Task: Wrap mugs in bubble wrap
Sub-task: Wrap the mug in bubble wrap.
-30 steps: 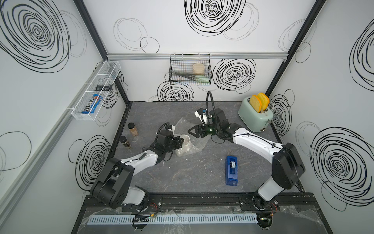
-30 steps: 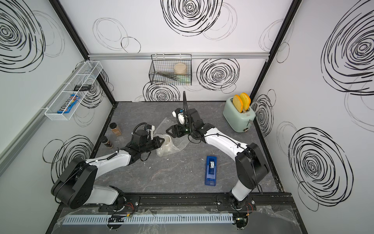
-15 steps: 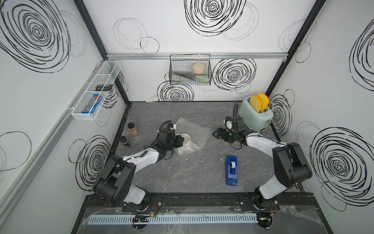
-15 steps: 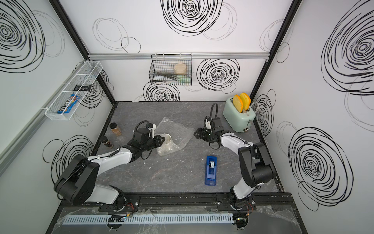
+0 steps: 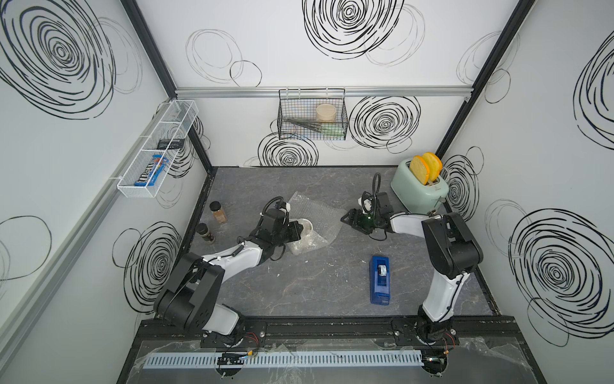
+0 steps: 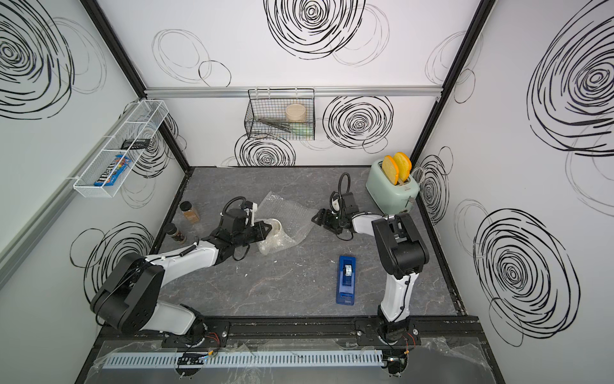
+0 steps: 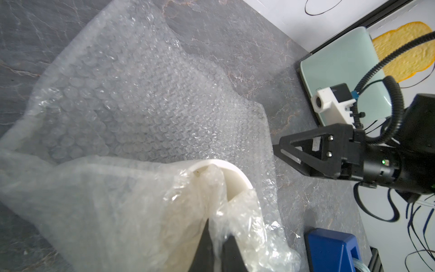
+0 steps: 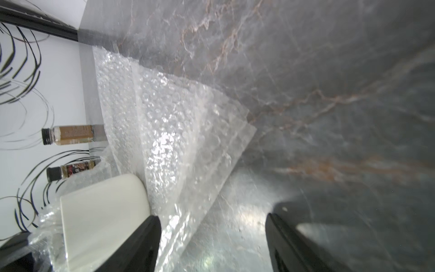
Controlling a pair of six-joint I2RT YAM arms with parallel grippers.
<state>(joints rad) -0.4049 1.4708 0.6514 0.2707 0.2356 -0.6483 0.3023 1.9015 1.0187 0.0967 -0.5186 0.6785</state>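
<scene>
The bubble wrap [image 5: 317,212] lies on the table [image 5: 299,286], mostly flat, with one flap drawn up over the cream mug [image 5: 306,226] standing upright on it. Wrapping looks barely begun; most of the sheet is left to fold. The left gripper [image 7: 217,237] pinches that flap tight at the rim. The right gripper [image 5: 347,220] gapes empty beside the sheet's edge.

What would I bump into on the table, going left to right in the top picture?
dark spice jar → brown spice jar → mug → blue tape dispenser → green toaster
</scene>
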